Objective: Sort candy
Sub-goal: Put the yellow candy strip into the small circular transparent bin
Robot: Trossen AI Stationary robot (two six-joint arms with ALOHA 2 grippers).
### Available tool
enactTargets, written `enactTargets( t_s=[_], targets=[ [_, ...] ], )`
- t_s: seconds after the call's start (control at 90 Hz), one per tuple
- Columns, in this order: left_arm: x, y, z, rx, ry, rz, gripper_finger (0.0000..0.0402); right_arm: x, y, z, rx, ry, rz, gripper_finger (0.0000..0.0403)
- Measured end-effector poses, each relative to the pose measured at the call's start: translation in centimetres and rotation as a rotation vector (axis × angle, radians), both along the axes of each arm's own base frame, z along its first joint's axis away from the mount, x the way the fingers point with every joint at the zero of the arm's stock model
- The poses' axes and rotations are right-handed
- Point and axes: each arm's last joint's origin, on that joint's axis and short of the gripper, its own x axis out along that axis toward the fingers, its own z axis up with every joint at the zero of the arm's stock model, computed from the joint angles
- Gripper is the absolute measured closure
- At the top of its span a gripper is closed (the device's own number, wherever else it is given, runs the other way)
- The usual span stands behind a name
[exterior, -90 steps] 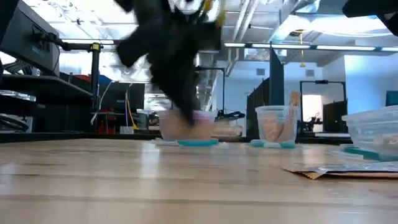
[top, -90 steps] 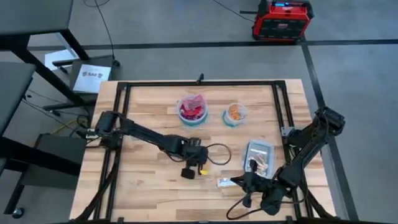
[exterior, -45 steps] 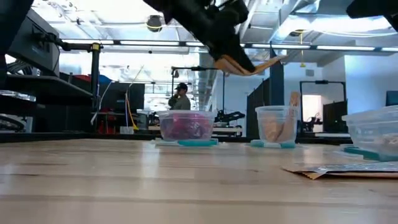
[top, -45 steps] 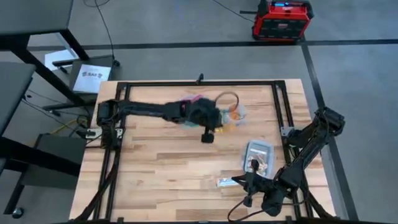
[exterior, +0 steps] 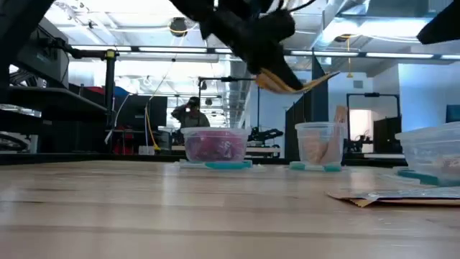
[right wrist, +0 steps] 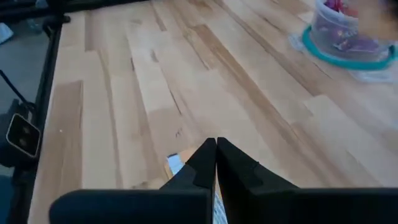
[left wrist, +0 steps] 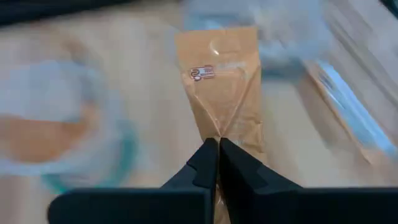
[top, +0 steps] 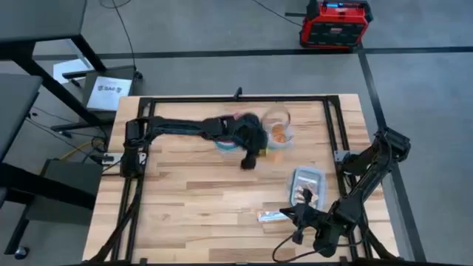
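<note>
- Beside the orange-candy bowl (top: 278,134), on its red-bowl side and above rim height, my left tool (left wrist: 217,144) pinches an orange candy (left wrist: 222,87) around its middle.
- Candy's long axis runs out on both sides of the fingertips; the bowl lies off to one side, so I judge a short shift over it comes before release.
- Candy: flat, tan-orange wrapper, small printed logo, crimped.
- Right tool (right wrist: 216,144) waits pressed together near the clear tub (top: 309,184), farther off; loose silver wrapper (top: 270,216) next to it.
</note>
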Motion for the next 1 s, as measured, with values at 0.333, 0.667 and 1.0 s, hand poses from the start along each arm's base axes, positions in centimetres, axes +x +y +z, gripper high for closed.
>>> enactTargets(
  t_s=[0.333,0.667,1.0],
  targets=[
    [1.2,3.8,2.2,0.206,-0.281,0.249,0.0401,0.9,-1.3,-0.2,-0.031,0.047,-0.038,0.0403],
    [3.8,8.7,-2.0,-0.033,-0.375,0.339,0.0401,1.2,-1.5,-0.2,-0.022,0.052,-0.047,0.0403],
    [4.4,8.5,-2.4,0.029,-0.349,0.267,0.0326,1.2,-1.5,-0.3,-0.013,0.068,-0.04,0.0403]
  ],
)
